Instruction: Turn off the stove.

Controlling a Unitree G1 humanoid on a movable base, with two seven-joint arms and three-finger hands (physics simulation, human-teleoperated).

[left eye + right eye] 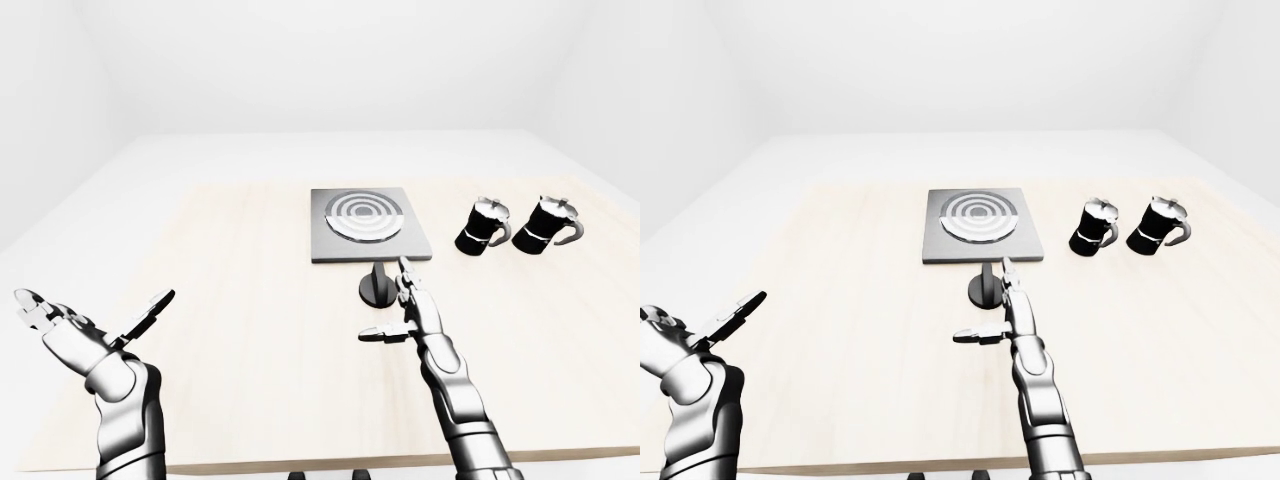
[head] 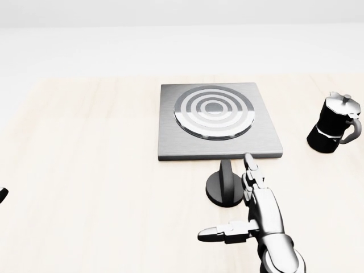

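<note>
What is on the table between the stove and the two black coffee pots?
Nothing. Between the stove and the nearer coffee pot there is only bare wooden table, as the left-eye view shows. The second pot stands further right.

Glossy silver-grey segmented arms [image 1: 462,400], jointed three-digit fingers [image 2: 251,168], black seams between segments.

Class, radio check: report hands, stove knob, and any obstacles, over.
Right hand open, fingertips beside the knob, not gripping. Left hand open, far off. Stove bare; two moka pots off to the right, nothing blocking.
</note>
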